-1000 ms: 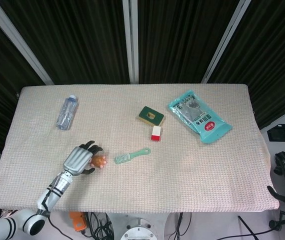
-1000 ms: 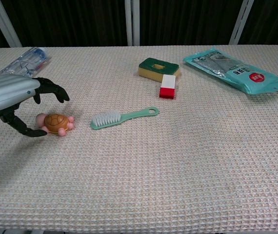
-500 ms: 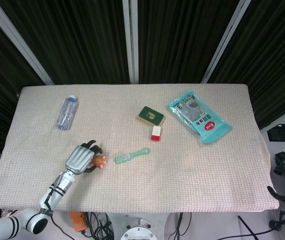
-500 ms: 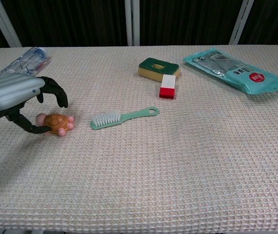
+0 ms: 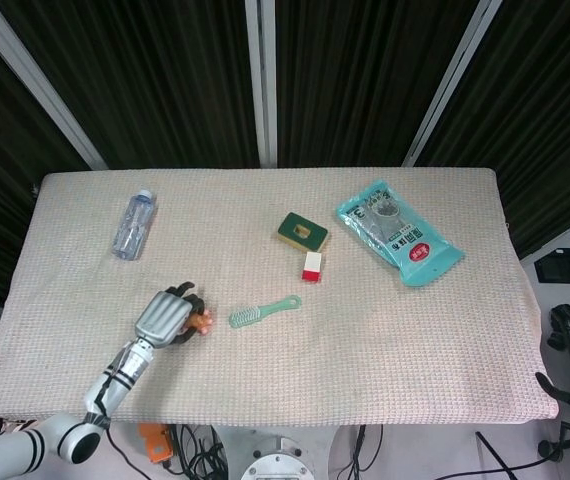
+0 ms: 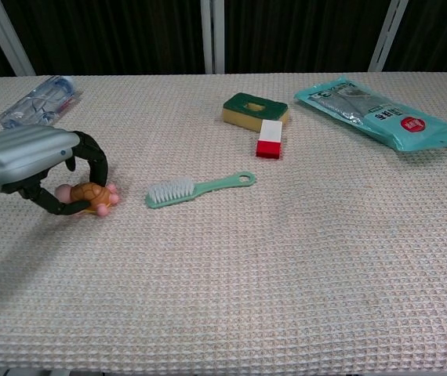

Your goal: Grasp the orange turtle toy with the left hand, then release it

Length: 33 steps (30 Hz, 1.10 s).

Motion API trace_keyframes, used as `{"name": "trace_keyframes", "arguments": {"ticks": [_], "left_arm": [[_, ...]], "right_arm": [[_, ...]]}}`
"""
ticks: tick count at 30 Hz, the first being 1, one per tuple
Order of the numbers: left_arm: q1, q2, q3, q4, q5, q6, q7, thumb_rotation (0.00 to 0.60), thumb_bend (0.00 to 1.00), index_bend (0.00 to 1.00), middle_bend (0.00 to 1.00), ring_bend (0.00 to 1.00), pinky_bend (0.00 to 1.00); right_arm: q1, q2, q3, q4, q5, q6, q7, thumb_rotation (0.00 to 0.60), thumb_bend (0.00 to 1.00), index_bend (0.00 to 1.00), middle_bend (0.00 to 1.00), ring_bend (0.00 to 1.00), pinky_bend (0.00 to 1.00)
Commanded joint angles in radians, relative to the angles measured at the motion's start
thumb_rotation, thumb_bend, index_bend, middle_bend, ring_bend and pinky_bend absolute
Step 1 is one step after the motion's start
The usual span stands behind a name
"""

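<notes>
Left of the desk's (image 6: 286,258) middle, the left hand (image 6: 31,160) curls its dark fingers (image 6: 94,160) around the orange turtle toy (image 6: 90,196), gripping its brown-orange shell; pink feet stick out.

Head view: high, looking down on whole table (image 5: 265,390). Chest view: low, close, across same table.
</notes>
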Motion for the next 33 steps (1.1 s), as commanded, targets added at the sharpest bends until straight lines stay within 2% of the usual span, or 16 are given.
{"name": "trace_keyframes", "arguments": {"ticks": [1, 6, 13, 15, 16, 20, 21, 23, 28, 33], "left_arm": [[0.001, -0.012, -0.004, 0.015, 0.001, 0.011, -0.003, 0.6, 0.34, 0.57, 0.56, 0.25, 0.41], [0.008, -0.038, -0.01, 0.042, -0.013, 0.024, 0.019, 0.6, 0.39, 0.67, 0.66, 0.36, 0.48], [0.014, -0.049, -0.015, 0.055, -0.014, 0.043, 0.027, 0.6, 0.41, 0.71, 0.7, 0.41, 0.51], [0.014, -0.045, -0.012, 0.051, -0.008, 0.047, 0.025, 0.6, 0.41, 0.66, 0.69, 0.4, 0.5], [0.014, -0.039, -0.008, 0.045, -0.003, 0.045, 0.023, 0.6, 0.4, 0.6, 0.64, 0.37, 0.5], [0.01, -0.003, 0.005, 0.007, 0.003, 0.024, 0.014, 0.6, 0.34, 0.35, 0.36, 0.21, 0.43], [0.009, 0.008, 0.006, -0.005, 0.003, 0.02, 0.015, 0.6, 0.33, 0.29, 0.31, 0.17, 0.41], [0.01, 0.021, 0.007, -0.019, 0.002, 0.021, 0.018, 0.6, 0.32, 0.24, 0.27, 0.14, 0.38], [0.011, 0.035, 0.008, -0.036, -0.01, 0.011, 0.026, 0.6, 0.31, 0.24, 0.26, 0.13, 0.38], [0.012, 0.024, 0.003, -0.024, -0.024, 0.008, 0.033, 0.6, 0.3, 0.34, 0.36, 0.15, 0.39]], "right_arm": [[0.0, 0.001, -0.001, 0.0, 0.0, -0.001, 0.001, 0.6, 0.13, 0.0, 0.0, 0.0, 0.0], [-0.001, 0.003, 0.0, -0.001, 0.001, 0.0, 0.002, 0.6, 0.13, 0.0, 0.0, 0.0, 0.0], [-0.001, 0.004, 0.0, -0.004, -0.002, 0.003, 0.001, 0.6, 0.13, 0.0, 0.0, 0.0, 0.0], [-0.001, 0.005, 0.0, -0.005, -0.002, 0.004, 0.0, 0.6, 0.13, 0.0, 0.0, 0.0, 0.0], [-0.001, 0.005, 0.001, -0.006, -0.002, 0.004, 0.0, 0.6, 0.13, 0.0, 0.0, 0.0, 0.0], [-0.002, 0.006, 0.001, -0.009, -0.002, 0.006, -0.002, 0.6, 0.13, 0.0, 0.0, 0.0, 0.0], [-0.002, 0.007, 0.001, -0.009, -0.003, 0.006, -0.003, 0.6, 0.13, 0.0, 0.0, 0.0, 0.0], [-0.002, 0.006, 0.001, -0.01, -0.003, 0.008, -0.001, 0.6, 0.13, 0.0, 0.0, 0.0, 0.0], [-0.002, 0.005, 0.001, -0.011, -0.003, 0.005, -0.003, 0.6, 0.13, 0.0, 0.0, 0.0, 0.0], [-0.001, 0.005, 0.0, -0.012, -0.003, 0.005, -0.006, 0.6, 0.13, 0.0, 0.0, 0.0, 0.0]]}}
